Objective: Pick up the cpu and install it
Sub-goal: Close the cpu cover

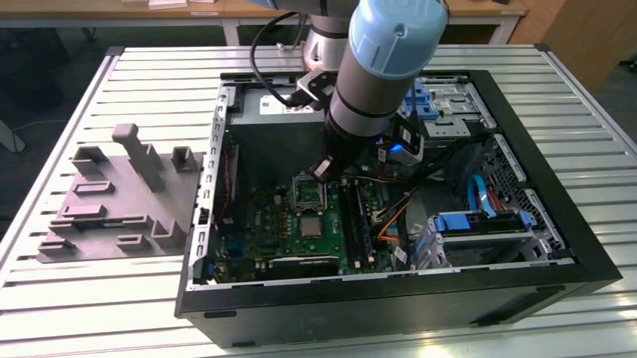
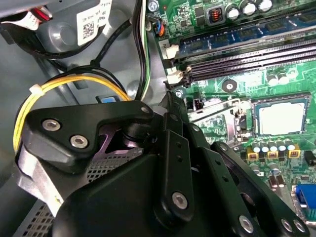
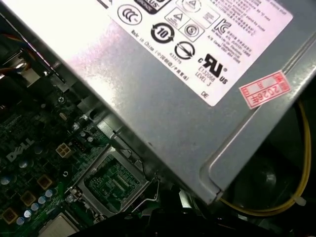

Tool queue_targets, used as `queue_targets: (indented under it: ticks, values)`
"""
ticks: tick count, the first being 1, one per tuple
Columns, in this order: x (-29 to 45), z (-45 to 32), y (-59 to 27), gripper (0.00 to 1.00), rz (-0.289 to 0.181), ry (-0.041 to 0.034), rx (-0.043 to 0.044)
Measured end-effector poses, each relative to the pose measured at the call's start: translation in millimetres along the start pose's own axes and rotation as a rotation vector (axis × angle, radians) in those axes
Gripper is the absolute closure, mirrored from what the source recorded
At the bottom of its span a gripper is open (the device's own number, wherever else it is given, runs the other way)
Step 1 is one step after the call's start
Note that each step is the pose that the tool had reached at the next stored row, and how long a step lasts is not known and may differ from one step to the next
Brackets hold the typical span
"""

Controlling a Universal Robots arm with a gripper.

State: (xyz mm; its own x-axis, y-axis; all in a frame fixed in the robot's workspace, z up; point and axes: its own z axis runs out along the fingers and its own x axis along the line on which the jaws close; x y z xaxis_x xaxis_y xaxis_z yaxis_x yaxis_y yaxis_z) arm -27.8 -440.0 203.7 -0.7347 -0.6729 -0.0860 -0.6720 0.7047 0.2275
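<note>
Down inside the case, pale silvery square cpu (image 2: 279, 119) flat on green motherboard (image 2: 217, 64), hand's grip shut and empty

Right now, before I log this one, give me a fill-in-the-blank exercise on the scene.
The grey tray lies to the exterior view's ___ of the computer case. The pale square chip sits on a ___ circuit board. In the first wrist view, a ___ cable loops beside the power supply.
Missing: left, green, yellow.
</note>
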Motion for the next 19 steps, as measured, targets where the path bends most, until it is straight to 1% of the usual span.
queue_targets:
  ticks: [3, 7, 9, 12, 19]
  values:
    - [0.1, 1.2, -0.3, 0.89, 0.0, 0.0009, 0.0009]
    - [0.2, 1.4, -0.3, 0.89, -0.001, 0.0063, 0.0064]
    - [0.5, 1.3, -0.1, 0.89, -0.001, 0.0071, 0.0072]
    - [0.7, 1.4, 0.3, 0.89, -0.003, 0.0076, 0.0072]
    - [-1.6, 2.5, 2.6, 0.89, -0.003, 0.0063, 0.0058]
